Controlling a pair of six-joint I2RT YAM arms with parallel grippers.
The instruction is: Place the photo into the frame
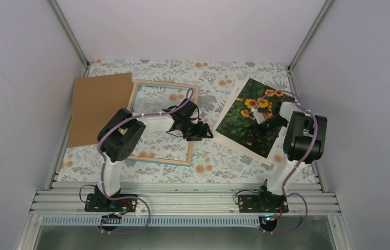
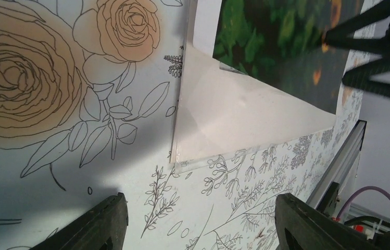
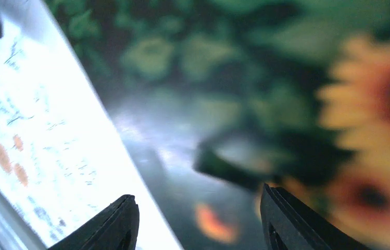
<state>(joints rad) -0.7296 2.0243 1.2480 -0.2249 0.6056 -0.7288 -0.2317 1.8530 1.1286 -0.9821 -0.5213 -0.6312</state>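
The frame [image 1: 166,84] lies flat left of the table's [image 1: 218,169] middle, light wooden side up, and the flowered cloth shows through its pane. A brown board [image 1: 99,107] lies beside it towards the left edge, its right side by the frame's left side; whether they touch I cannot tell. The photo [image 1: 237,122] lies face up towards the right edge, turned at a slant, one corner pointing at the frame and a strip of cloth between the two.

The left arm reaches across the frame. The left gripper [image 1: 203,130] sits just past the frame's right side, close to the photo's nearest corner. In the left wrist view its fingers [image 2: 104,224] stand wide apart above bare cloth, holding nothing, and the photo's pale corner [image 2: 224,125] lies just ahead of them.

The right gripper [image 1: 255,125] hangs over the middle of the photo. In the right wrist view its fingers [image 3: 120,224] are also spread wide, with the blurred green and orange print [image 3: 224,62] filling the gap between them; whether the tips touch the paper I cannot tell
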